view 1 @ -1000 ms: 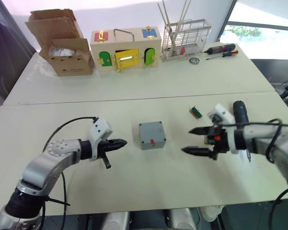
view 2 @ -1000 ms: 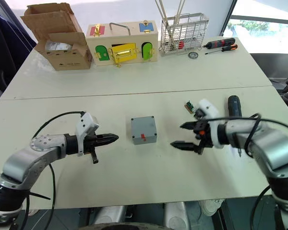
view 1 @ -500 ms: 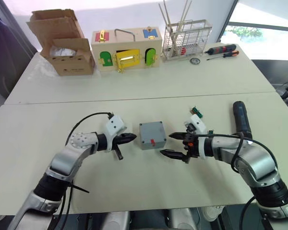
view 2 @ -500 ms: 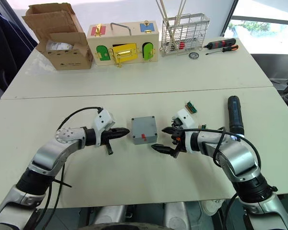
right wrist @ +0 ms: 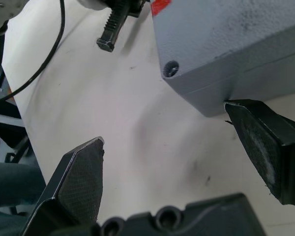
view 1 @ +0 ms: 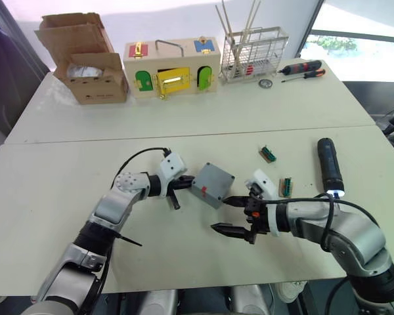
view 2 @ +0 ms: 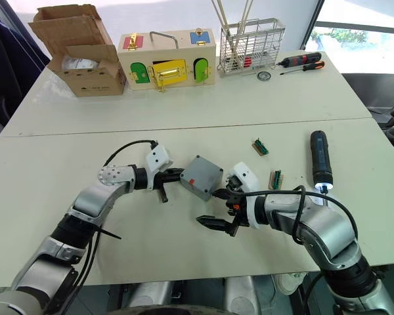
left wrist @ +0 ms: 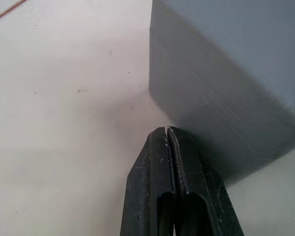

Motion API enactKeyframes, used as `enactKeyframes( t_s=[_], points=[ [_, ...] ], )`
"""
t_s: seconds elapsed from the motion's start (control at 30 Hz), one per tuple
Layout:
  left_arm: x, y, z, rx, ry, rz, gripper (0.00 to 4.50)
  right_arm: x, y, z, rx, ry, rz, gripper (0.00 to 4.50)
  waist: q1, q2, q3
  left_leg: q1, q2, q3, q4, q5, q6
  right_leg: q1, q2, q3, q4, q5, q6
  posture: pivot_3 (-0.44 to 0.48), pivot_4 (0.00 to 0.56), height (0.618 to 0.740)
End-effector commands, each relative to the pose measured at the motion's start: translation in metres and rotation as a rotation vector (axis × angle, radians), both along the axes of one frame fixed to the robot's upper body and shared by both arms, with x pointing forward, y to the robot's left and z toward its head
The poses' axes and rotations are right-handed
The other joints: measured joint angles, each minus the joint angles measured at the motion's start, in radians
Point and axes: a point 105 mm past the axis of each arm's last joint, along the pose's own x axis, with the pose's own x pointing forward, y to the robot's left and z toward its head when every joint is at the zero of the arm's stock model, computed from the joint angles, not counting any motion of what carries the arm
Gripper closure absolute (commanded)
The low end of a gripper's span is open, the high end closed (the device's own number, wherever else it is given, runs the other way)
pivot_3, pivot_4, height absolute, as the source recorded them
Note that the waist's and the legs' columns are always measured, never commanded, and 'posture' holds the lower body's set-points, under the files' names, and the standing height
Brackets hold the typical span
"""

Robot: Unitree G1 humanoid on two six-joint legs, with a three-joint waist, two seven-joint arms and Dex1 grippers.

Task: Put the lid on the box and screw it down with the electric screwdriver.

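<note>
The right gripper (view 1: 227,214) is hanging wide open and empty at centre frame, one finger touching the grey junction box (view 1: 211,184). The left gripper (view 1: 188,182), pinched shut on nothing, is nudging the box's opposite side. Better to square it gently. The right wrist view is showing a corner screw hole (right wrist: 171,68). The electric screwdriver (view 1: 329,165) is lying at right.

Two pale tables (view 1: 203,118) (butted together) beside bright window (view 1: 354,46)

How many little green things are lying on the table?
2: one small green part lies beyond the right gripper; another sits nearer, beside the electric screwdriver. More may be hidden.
</note>
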Motion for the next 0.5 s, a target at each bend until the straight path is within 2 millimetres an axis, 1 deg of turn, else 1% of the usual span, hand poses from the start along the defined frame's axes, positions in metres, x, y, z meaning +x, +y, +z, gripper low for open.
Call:
enactKeyframes(
  t_s=[0.03, 0.1, 0.17, 0.23, 0.33, 0.5],
  points=[
    [-0.009, 0.028, -0.001, 0.059, -0.005, 0.032, 4.50, 0.019, -0.027, 0.019, -0.106, -0.168, -0.015, 0.03, -0.003, 0.000, 0.000, 0.000, 0.000, 0.001, 0.000, -0.001, 0.002, 0.000, 0.000, 0.000, 0.000, 0.000, 0.000, 0.000, 0.150, 0.739],
    [-0.021, 0.033, 0.000, 0.057, 0.022, 0.025, 4.50, 0.028, -0.034, 0.021, -0.127, -0.216, -0.004, 0.03, -0.010, -0.001, -0.001, 0.001, 0.000, 0.001, -0.001, -0.002, 0.003, 0.000, 0.000, 0.000, 0.000, 0.000, 0.000, 0.000, 0.150, 0.739],
    [-0.036, 0.035, 0.000, 0.052, 0.054, 0.009, 4.50, 0.034, -0.037, 0.022, -0.134, -0.239, 0.024, 0.03, -0.015, -0.001, -0.001, 0.001, 0.001, 0.001, -0.001, -0.002, 0.003, 0.000, 0.001, 0.000, 0.000, 0.000, 0.000, 0.000, 0.150, 0.739],
    [-0.054, 0.032, 0.001, 0.035, 0.098, -0.021, 4.50, 0.042, -0.038, 0.020, -0.147, -0.271, 0.066, 0.03, -0.021, -0.001, -0.001, 0.001, 0.002, 0.000, -0.002, -0.002, 0.003, 0.000, 0.001, 0.000, 0.000, 0.000, 0.000, 0.000, 0.150, 0.739],
    [-0.072, 0.022, 0.001, -0.001, 0.148, -0.050, 4.50, 0.047, -0.033, 0.016, -0.133, -0.283, 0.146, 0.03, -0.022, -0.001, -0.001, 0.001, 0.001, 0.002, -0.001, -0.002, 0.003, 0.000, 0.000, 0.001, 0.000, 0.000, 0.000, 0.000, 0.150, 0.739],
    [-0.074, 0.004, -0.004, -0.029, 0.163, -0.050, 4.50, 0.056, -0.022, 0.010, -0.104, -0.299, 0.272, 0.03, -0.018, -0.001, -0.001, 0.001, 0.001, 0.000, -0.001, -0.002, 0.003, 0.001, 0.000, 0.000, 0.000, 0.000, 0.000, 0.000, 0.150, 0.739]
  ],
)
